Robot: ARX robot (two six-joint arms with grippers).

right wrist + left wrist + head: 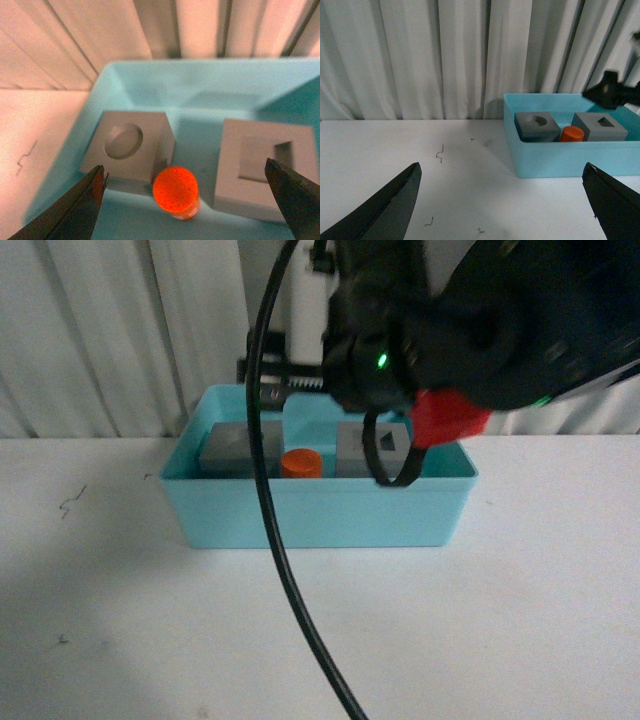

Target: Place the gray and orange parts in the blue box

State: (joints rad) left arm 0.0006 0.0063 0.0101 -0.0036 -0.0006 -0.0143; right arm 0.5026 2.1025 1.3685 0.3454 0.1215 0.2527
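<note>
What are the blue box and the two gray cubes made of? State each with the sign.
Blue box: likely molded plastic, with smooth even walls and a soft sheen. Gray cube with the round recess and gray cube with the square recess: matte and uniform, with no glare; possibly plastic or foam, I cannot tell which.

Orange cylinder (175,192) upright between 2 gray cubes (129,146) in blue box (210,80)

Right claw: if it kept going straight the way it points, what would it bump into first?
Probably the back wall of the blue box. Depth is hard to judge.
</note>
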